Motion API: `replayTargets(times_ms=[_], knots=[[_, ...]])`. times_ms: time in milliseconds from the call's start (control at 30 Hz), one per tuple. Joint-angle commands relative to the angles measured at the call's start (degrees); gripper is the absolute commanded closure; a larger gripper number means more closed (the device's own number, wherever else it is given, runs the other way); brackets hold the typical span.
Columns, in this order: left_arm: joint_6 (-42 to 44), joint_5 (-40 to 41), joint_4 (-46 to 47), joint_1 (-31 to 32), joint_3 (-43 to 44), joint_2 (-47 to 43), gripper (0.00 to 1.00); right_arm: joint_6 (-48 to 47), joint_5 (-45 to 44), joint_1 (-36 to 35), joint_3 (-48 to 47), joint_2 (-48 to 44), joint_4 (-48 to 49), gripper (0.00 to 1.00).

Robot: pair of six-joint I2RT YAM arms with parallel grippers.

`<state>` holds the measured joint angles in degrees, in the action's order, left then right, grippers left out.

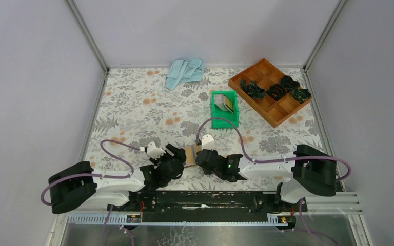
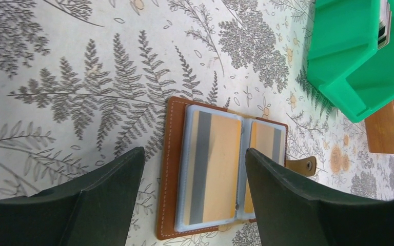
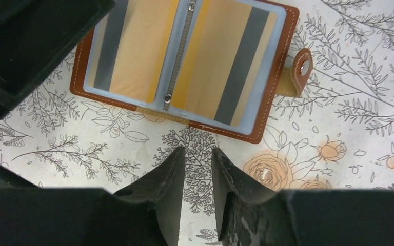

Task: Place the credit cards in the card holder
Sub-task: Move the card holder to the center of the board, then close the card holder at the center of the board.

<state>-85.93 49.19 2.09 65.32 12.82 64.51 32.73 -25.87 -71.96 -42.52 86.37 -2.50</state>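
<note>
The card holder (image 1: 190, 153) lies open and flat on the floral table between the two grippers, its brown leather edge (image 2: 167, 169) and snap tab (image 3: 300, 68) showing. Two gold-tan credit cards with grey stripes (image 2: 218, 169) (image 3: 225, 61) sit in its clear sleeves. My left gripper (image 2: 194, 152) hangs wide open above the holder, one finger on each side of a sleeve, holding nothing. Just short of the holder's near edge, my right gripper (image 3: 198, 151) is open by a narrow gap with only table between its fingers. More credit cards (image 1: 228, 104) stand in the green bin.
The green plastic bin (image 1: 220, 120) stands behind the holder, mid-table. An orange-brown wooden compartment tray (image 1: 274, 114) with dark bundles is at the back right. A light blue cloth (image 1: 184, 72) lies at the back. Grey walls enclose the table.
</note>
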Motion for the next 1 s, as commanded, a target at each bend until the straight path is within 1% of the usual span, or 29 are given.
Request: replayTargets(times_ms=[0,233,367,633,800,967], knots=[[5.1,-5.4,4.7,-1.6,-1.2,3.7,0.2,-2.1,-3.4,1.8,-2.4,-0.2,-1.5,0.67],[7.3,-7.7,8.7,-3.2,-1.6,6.3,0.19,-4.7,-2.3,6.9,-2.6,2.0,2.2,0.66],[8.4,-9.0,8.5,-3.8,-0.6,8.0,0.19,-5.8,-1.6,9.4,-3.6,4.0,3.4,0.66],[7.9,-11.1,10.6,-4.4,-2.6,8.5,0.18,-5.1,1.7,11.4,-3.4,8.2,4.8,0.66],[9.1,-11.8,14.3,-4.4,-3.6,7.8,0.18,-3.8,3.4,12.1,-2.1,10.5,5.9,0.66],[11.8,-13.5,19.8,-4.3,-4.5,7.4,0.17,-3.0,4.4,12.5,-1.0,11.4,6.7,0.66]])
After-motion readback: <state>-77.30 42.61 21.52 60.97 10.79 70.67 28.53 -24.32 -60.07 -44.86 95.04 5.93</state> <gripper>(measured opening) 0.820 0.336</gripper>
